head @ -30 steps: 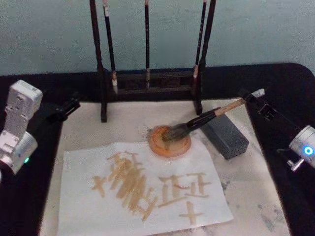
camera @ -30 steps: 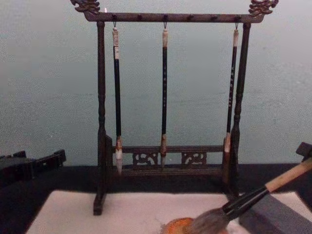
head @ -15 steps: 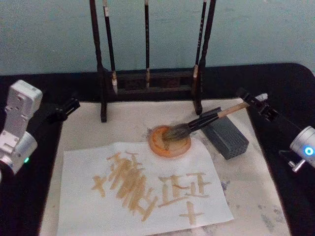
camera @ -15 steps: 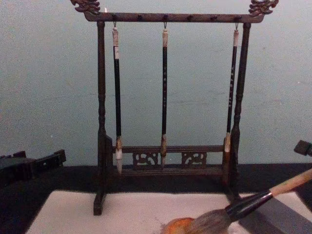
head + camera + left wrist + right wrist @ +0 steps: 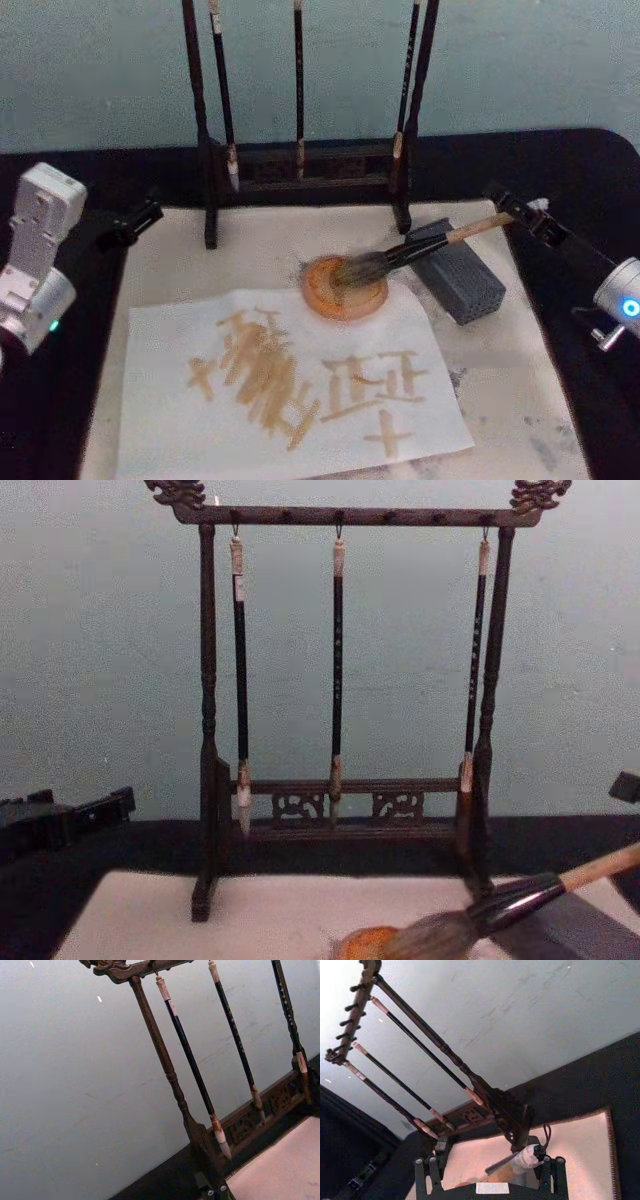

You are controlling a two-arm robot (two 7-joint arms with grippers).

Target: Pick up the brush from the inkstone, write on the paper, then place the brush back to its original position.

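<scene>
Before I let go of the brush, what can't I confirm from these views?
- Whether the brush handle rests on the grey block: head view too coarse; chest view cuts the block off.
- What the strokes on the paper spell: blurred.
- Left gripper: dark against the cloth.

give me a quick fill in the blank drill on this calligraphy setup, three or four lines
1. The brush has its bristles over the round orange ____.
2. Its handle lies across the grey block, with its white end at the ____ gripper.
3. On the wooden rack hang ____ thin brushes.
4. The paper bears brown strokes and lies on the ____ side of the inkstone from the robot.

Missing words: inkstone; right; three; near
</scene>
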